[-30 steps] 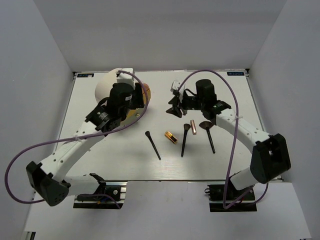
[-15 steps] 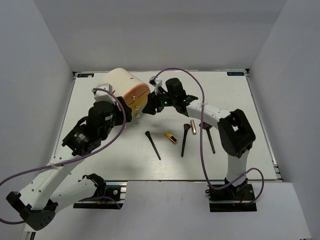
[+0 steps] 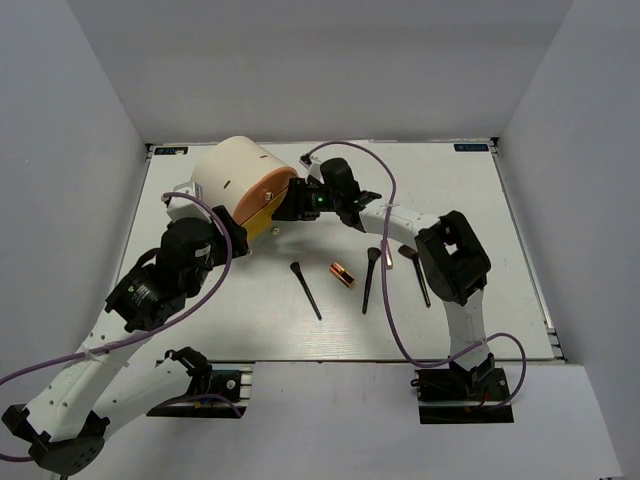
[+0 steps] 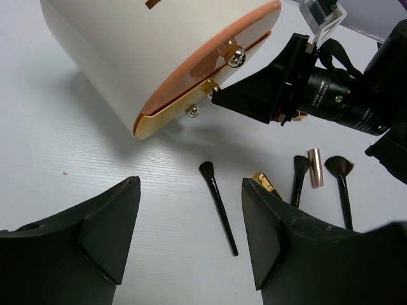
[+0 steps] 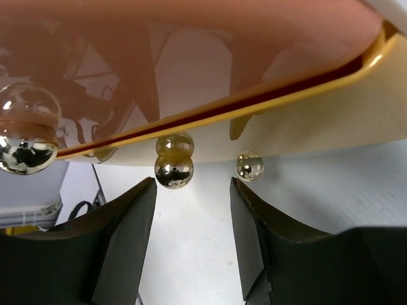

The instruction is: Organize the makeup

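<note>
**Progress:** judged near the start. No makeup seen stowed. All five pieces lie loose on the table on the orange-front side of the cream cylinder (image 3: 228, 172), well apart from it. Left to do: open the yellow drawer (image 4: 210, 60), then load every piece.

**Left gripper** (image 4: 189, 190): released and empty, hovering beside the cylinder's lower wall.

**Right gripper** (image 5: 192, 187): spread and grasping nothing, one finger on either side of a gold knob (image 5: 174, 170) on the yellow drawer front. No contact visible.

**Orientation of pieces, nearest the cylinder first:**
- Thin brush (image 3: 306, 290): bristle head toward the cylinder, handle slanting away from it.
- Lipstick (image 3: 343, 274): flat, long axis slanted roughly parallel to that brush.
- Second brush (image 3: 368, 282): head on the cylinder-level end, handle running almost straight away.
- Rose-gold tube (image 3: 386, 252): flat, long axis close to that of the second brush.
- Fan brush (image 3: 416, 272): farthest from the cylinder, fanned head at the same end as the other heads, handle trailing slightly outward.
</note>
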`<act>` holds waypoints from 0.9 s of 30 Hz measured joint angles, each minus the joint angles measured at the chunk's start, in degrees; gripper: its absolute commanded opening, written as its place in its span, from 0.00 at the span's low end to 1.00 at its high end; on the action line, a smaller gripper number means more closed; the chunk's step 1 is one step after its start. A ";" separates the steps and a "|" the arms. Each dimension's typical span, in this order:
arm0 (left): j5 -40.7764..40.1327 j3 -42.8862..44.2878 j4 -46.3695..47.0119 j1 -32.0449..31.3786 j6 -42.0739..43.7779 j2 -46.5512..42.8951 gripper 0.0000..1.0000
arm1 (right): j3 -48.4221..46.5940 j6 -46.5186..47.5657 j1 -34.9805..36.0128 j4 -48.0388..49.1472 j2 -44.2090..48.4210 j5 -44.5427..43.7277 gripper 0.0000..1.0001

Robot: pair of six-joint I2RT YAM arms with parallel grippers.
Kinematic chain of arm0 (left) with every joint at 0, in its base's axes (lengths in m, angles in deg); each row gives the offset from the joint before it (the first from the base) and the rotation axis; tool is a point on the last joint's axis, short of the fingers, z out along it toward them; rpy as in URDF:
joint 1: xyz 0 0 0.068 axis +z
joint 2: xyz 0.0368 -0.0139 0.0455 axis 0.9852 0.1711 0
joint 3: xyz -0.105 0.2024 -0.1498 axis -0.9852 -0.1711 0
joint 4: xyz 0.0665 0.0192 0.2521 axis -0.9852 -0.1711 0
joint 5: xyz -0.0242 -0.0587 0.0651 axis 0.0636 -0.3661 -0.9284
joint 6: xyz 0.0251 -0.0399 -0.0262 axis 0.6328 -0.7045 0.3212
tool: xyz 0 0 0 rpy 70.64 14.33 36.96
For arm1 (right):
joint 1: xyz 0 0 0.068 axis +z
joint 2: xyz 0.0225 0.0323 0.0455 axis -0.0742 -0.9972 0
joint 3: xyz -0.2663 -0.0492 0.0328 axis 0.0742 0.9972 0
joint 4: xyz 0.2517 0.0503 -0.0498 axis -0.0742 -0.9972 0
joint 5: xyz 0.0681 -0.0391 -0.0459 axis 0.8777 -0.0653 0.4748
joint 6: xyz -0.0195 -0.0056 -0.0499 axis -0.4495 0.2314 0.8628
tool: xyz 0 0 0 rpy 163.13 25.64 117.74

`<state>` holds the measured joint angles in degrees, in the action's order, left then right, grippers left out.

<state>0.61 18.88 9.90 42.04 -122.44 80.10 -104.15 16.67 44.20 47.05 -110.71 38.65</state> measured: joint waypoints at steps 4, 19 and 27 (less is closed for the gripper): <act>-0.04 -0.02 -0.07 0.00 -0.28 0.07 0.75 | -0.15 -2.19 0.17 0.57 -0.57 -0.11 0.56; -0.44 -0.04 -0.07 0.00 -1.29 0.28 0.75 | -1.49 -6.21 0.44 4.74 -2.43 1.22 0.15; -0.17 -1.14 1.38 0.00 -1.40 0.37 0.75 | 0.15 -6.05 -0.13 6.84 -2.10 2.21 0.06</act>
<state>0.44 17.75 11.28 42.04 -123.84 80.47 -104.00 10.62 44.07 53.89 -112.81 40.86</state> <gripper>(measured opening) 0.747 0.319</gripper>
